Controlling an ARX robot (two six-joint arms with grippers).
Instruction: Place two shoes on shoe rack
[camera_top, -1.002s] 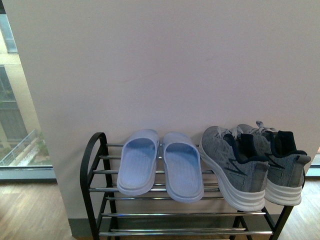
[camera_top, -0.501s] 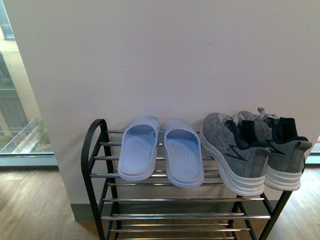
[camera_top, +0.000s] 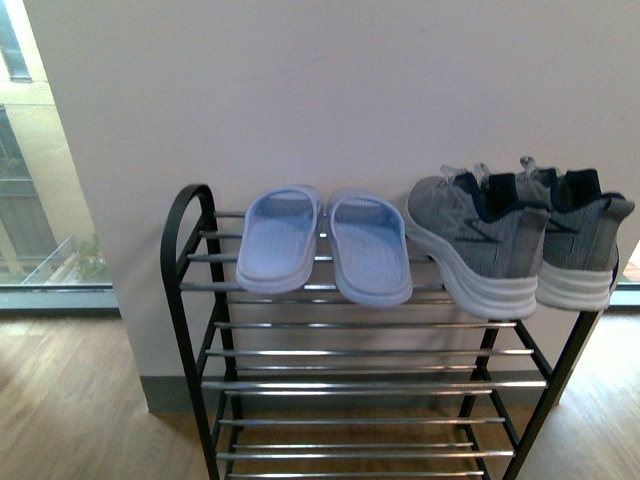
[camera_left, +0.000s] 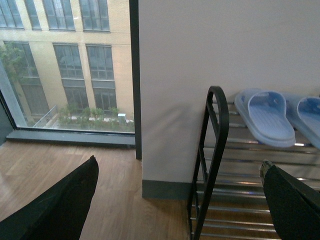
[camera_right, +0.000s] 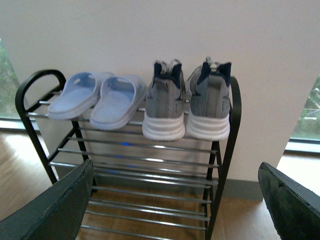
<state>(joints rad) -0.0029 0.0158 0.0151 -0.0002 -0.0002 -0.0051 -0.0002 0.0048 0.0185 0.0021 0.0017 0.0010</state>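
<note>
Item: black metal four-tier shoe rack (camera_top: 188, 300), both pairs shelved on the top tier.

Pale blue foam slides (camera_top: 325, 245) are seen at frame centre-left, grey knit white-soled sneakers (camera_top: 520, 240) at centre-right, heels overhanging the front chrome rod. Left pincer (camera_left: 180, 200) and right pincer (camera_right: 175, 200) are held released, empty. Risk judged: an overhanging sneaker could be tipped off if brushed. Window (camera_top: 40, 170) at left; nothing obstructs.

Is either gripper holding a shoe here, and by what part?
Nothing is held: both grippers are open and empty; slides and sneakers sit on the rack.
</note>
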